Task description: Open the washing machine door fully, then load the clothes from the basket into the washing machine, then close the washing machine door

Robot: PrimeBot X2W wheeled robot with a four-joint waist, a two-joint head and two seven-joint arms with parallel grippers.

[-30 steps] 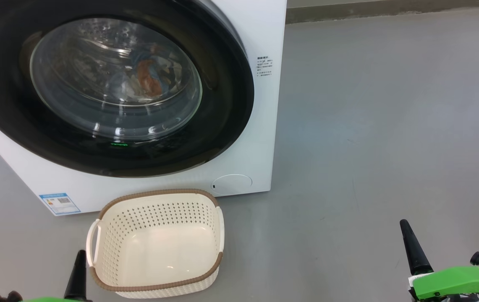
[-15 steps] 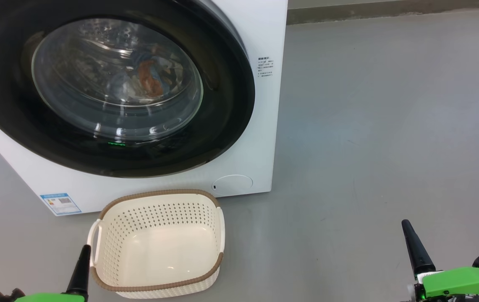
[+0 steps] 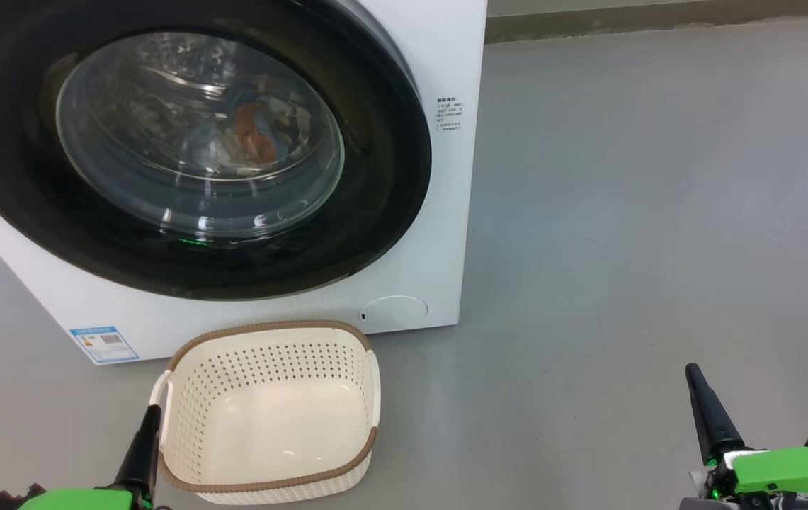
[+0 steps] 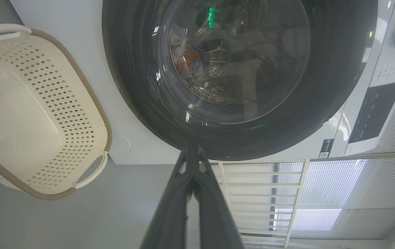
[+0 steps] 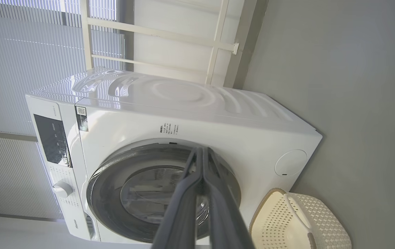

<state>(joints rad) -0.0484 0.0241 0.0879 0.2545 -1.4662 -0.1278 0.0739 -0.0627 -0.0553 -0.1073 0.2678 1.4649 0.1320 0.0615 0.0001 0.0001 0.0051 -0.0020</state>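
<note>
The door [image 3: 195, 142] sits shut on the washer [image 3: 446, 234] at far left with the clothes [image 3: 253, 136] visible behind its glass, the basket [image 3: 267, 327] stands on the floor [image 3: 623, 212] just in front, and both pincers are clenched, the left gripper [image 3: 153, 414] just beside the basket's left side, the right gripper [image 3: 693, 374] well apart at near right.

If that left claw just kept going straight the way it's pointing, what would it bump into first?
Probably the washing machine door, near the edge of its black rim: the left gripper, shut, aims there in the left wrist view. The basket sits to one side of that line. Depth is unclear.
</note>
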